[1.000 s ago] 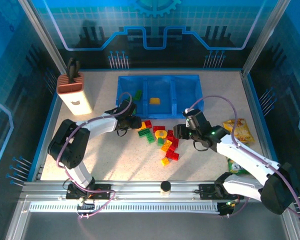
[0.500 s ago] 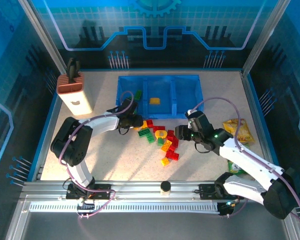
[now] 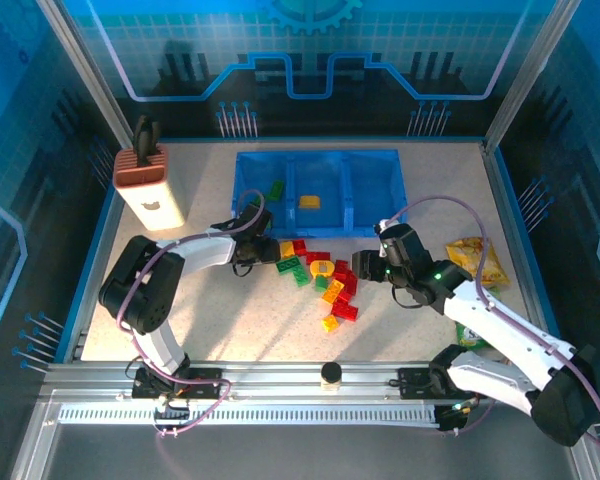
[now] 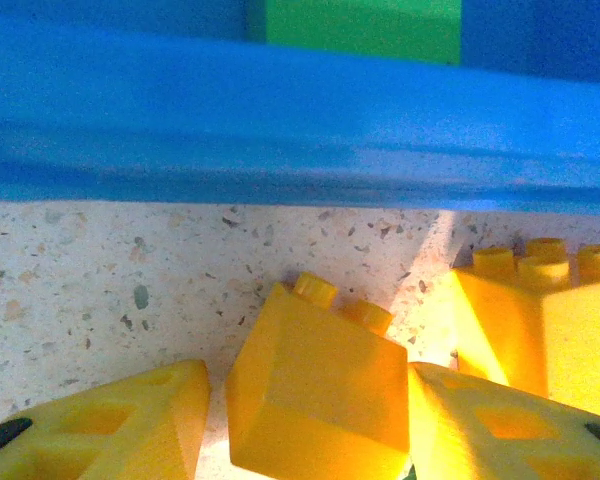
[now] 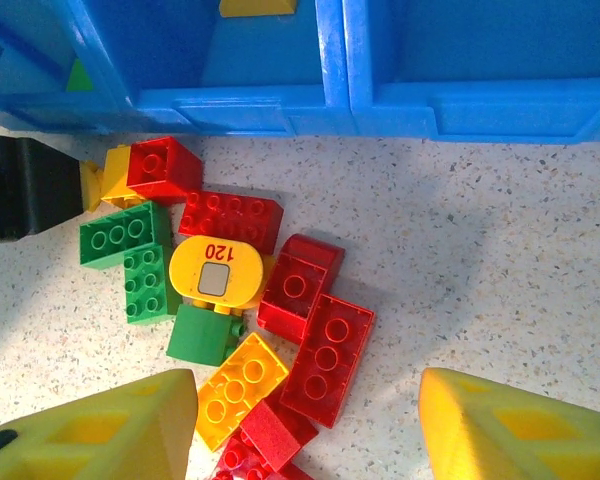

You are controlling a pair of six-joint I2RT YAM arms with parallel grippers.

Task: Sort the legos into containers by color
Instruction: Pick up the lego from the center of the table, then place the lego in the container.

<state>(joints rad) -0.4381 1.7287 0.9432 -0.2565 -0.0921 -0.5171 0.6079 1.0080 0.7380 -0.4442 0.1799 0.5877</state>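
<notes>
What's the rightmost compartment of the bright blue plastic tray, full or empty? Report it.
Empty: the rightmost compartment has a bare blue floor from above, with nothing lying in it.

Yellow oval lego (image 5: 216,273) — red "120", reading upside down

knife block (image 3: 150,190) — far left, upright | snack bag (image 3: 477,262) — right edge | table (image 3: 230,310) speckled

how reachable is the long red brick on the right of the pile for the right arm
Probably yes. The right gripper hovers over the pile, its open fingers on either side of the long red brick, with bare table to its right. The neighbouring red brick crowding its left side could get nudged.
</notes>
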